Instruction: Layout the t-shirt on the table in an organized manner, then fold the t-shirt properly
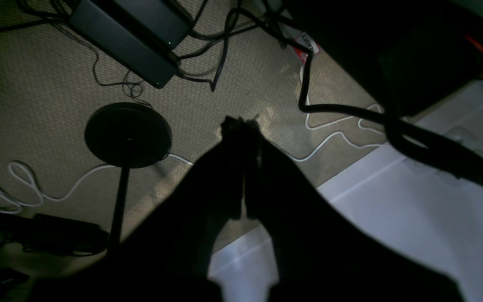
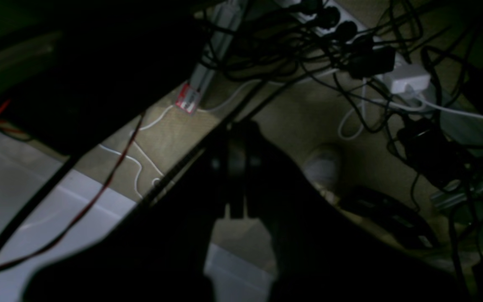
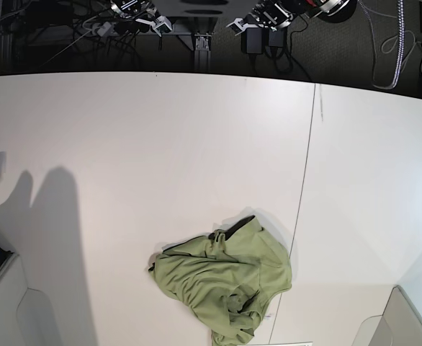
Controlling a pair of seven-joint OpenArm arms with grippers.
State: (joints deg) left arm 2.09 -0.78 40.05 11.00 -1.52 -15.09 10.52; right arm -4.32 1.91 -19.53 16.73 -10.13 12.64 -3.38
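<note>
T-shirt (image 3: 223, 282) lies crumpled in a loose olive-green heap on the white surface (image 3: 139, 158), near its front edge and just beside the thin dark seam line (image 3: 306, 173) that runs across the top. Nothing of the task looks done yet: the cloth is bunched and folded over itself, no sleeve or hem is spread out, and the darker neckline shows only as a short strip at the top of the heap. Spreading it flat and every fold are, by my reading, all still to come. Both arms are parked at the far edge, well apart from the shirt. The left tool (image 1: 241, 126) has its jaws pressed together on nothing and hangs past the surface edge, over carpet. The right tool (image 2: 237, 130) is likewise closed and empty. Below them lie tangled cables (image 1: 333, 138), a round black stand base (image 1: 128, 135) and a power strip (image 2: 401, 77); none of this lies between the arms and the shirt. Grey bins (image 3: 405, 321) sit at the near corners, one close to the shirt's right, which could crowd a full spread.
</note>
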